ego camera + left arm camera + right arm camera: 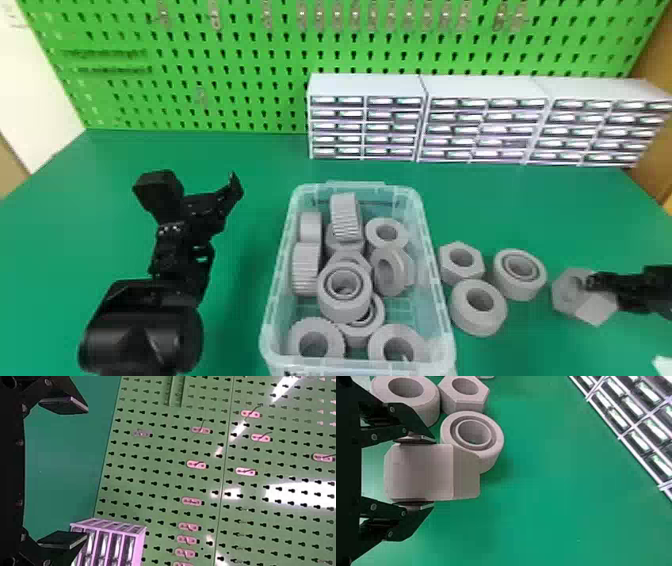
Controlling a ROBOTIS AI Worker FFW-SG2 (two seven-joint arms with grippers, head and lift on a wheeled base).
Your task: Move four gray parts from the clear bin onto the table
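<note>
- Evidently the clear bin [442, 320] had its right wall just beside two gray parts, a hex nut [452, 275] and a thick plain ring [477, 325]; a double-ringed part [520, 290] sat farther out on the bin's right.
- Green table [245, 300] stretched between the bin's left wall and the left gripper [197, 192], whose fingers stood wide apart; more of it ran from the bin's far edge to the drawer units [365, 87], behind and to the right.
- Well to the bin's right, past those three parts, the right gripper [597, 282] had its fingers clamped on a gray hexagonal part [562, 300].
- That held part lay on its side, its holed face turned toward the bin, its bore axis running from one finger to the other; flat sides faced the wrist camera.
- The bin's long axis ran away from the robot.
- The bin's near end was cut off, and overlapping parts inside hid one another. Whether the held part touched the table, I couldn't tell.
</note>
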